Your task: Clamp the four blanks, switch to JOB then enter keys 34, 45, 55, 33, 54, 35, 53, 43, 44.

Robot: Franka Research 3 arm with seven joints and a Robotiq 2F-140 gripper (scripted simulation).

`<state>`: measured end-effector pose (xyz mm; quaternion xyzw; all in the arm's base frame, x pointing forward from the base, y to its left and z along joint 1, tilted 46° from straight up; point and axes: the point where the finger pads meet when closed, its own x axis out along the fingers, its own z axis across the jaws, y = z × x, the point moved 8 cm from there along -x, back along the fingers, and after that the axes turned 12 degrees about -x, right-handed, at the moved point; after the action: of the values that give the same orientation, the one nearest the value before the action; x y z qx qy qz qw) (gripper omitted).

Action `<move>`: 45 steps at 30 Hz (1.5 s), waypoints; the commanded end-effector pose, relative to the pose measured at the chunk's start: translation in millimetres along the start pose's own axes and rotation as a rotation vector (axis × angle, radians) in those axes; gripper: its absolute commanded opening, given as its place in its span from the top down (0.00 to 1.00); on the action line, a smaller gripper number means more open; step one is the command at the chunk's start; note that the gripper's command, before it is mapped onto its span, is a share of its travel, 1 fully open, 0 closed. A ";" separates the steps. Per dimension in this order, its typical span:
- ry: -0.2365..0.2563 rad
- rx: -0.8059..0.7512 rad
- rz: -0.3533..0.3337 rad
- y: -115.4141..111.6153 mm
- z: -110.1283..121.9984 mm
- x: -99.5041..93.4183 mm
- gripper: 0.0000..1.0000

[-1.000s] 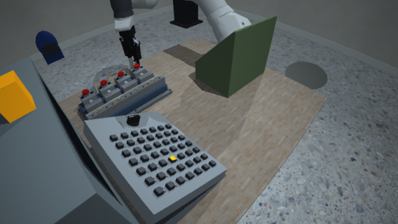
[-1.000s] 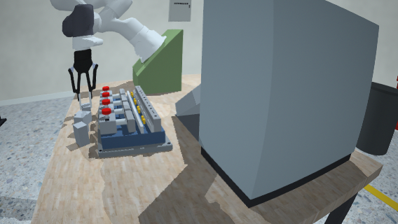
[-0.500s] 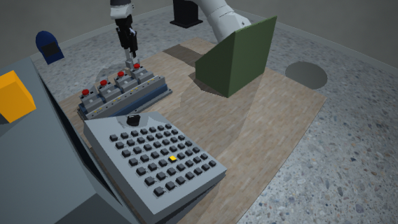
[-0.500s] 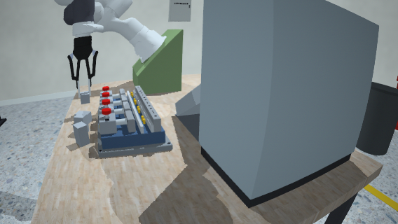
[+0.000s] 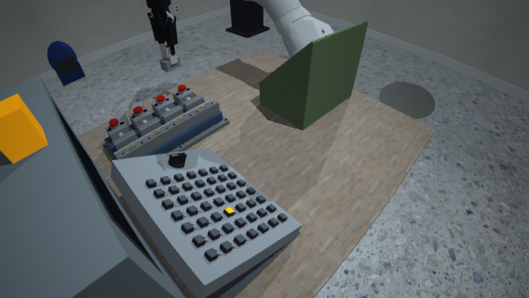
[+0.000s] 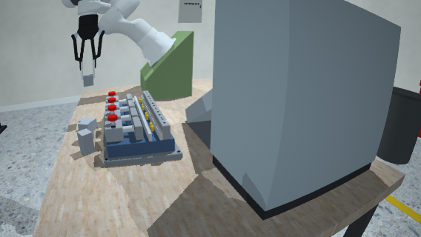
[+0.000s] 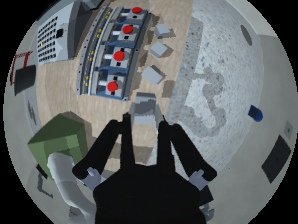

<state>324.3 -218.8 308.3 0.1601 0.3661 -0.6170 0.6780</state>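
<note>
the jaws of the gripper (image 5: 170, 60) (image 6: 88, 70) (image 7: 145, 119) are clamped on a block (image 5: 170, 64) (image 6: 88, 80) (image 7: 145, 106), up in the air. the vise (image 5: 173, 135) (image 6: 141, 146) (image 7: 102, 55) is lower, past the block and off to one side of it, so the block likely must go across, then down onto the rails of one spot.

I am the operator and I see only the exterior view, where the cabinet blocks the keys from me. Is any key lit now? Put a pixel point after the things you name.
Observer: Yes, one key (image 5: 229, 210) (image 7: 41, 44) glows yellow; the other keys are dark.
Operator: Thank you. Beside the vises I can make out two loose blanks. Is this all of them?
Observer: No. The wrist view shows three loose blanks (image 6: 86, 142) (image 7: 159, 49) in a line beside the vises, not counting the blank in the gripper (image 5: 169, 59) (image 6: 88, 70) (image 7: 144, 109).
Operator: And where is the selector?
Observer: The black selector (image 5: 177, 160) (image 7: 60, 33) sits on the key panel, at the edge nearest the vises.
</note>
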 end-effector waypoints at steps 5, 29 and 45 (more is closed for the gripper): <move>0.015 -0.031 -0.040 -8.9 -1.3 -19.6 1.00; 0.008 0.085 -0.036 71.5 -115.8 -25.3 1.00; 0.012 0.133 -0.041 90.6 -172.9 -22.1 1.00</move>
<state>356.6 -73.5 184.8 0.1636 0.3691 -0.6364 0.6572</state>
